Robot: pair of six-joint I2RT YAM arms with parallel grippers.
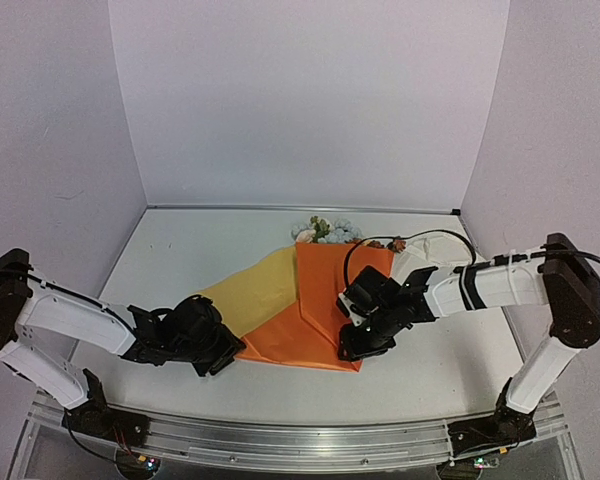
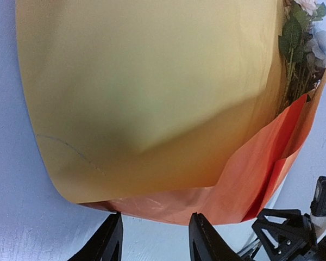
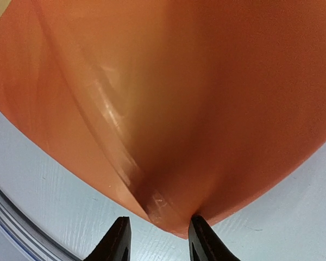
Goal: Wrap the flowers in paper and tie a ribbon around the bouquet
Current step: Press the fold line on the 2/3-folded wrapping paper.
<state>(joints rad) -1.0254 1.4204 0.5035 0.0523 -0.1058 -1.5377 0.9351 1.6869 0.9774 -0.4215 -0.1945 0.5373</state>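
The paper lies mid-table, its orange face folded over and a yellow flap spread to the left. The flowers stick out at its far edge, and green stems show inside the fold; this loose bundle is the bouquet. My left gripper is open at the paper's near left edge, which just reaches its fingertips. My right gripper is also open, with the folded orange corner lying between its fingertips. The ribbon lies to the right of the paper.
A black cable loops from the right arm over the paper's far right corner. A metal rail runs along the near table edge. White walls close in the back and both sides. The right arm's gripper shows in the left wrist view.
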